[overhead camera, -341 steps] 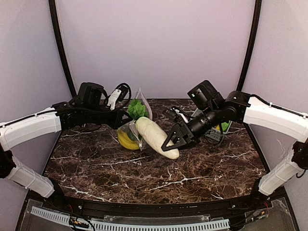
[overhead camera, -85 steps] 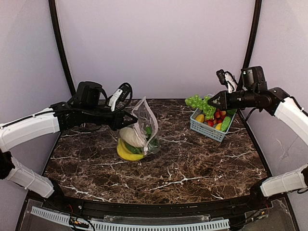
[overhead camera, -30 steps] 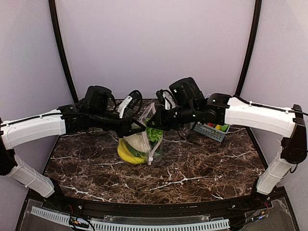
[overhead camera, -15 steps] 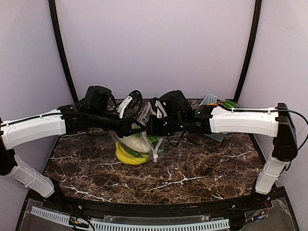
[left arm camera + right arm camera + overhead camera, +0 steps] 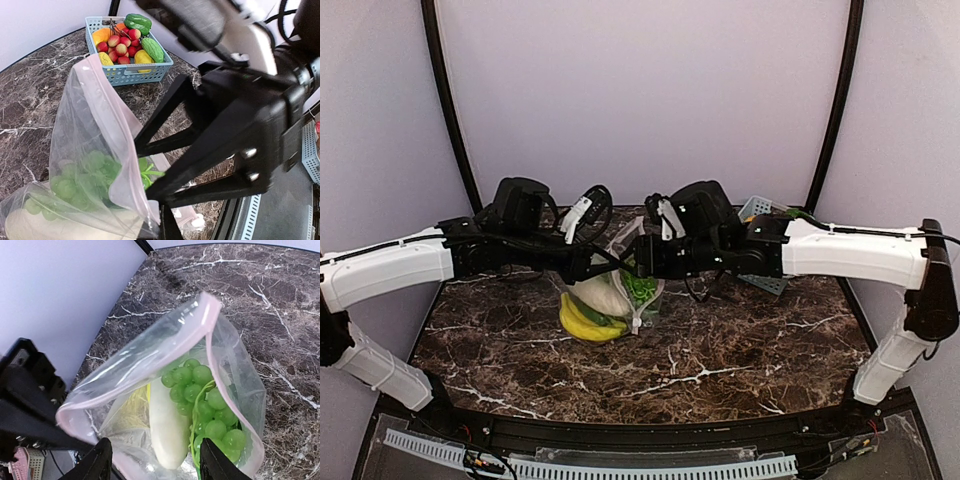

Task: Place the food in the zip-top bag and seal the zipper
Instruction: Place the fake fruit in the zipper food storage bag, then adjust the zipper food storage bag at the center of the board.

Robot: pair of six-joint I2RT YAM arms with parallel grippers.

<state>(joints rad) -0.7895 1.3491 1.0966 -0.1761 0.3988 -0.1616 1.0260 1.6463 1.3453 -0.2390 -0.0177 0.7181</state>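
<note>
Grapes [image 5: 205, 405] have dropped into the zip-top bag [image 5: 150, 352]. Right gripper [image 5: 157, 457] hangs open just above them; left gripper [image 5: 592, 265] pinches its rim.

No legible text, label, brand name, number or sign appears in any view. The zip-top bag [image 5: 150, 347] carries no readable print. The blue basket [image 5: 131, 75] on the table bears no lettering. Any markings on the arm housings are too small or blurred to read.
</note>
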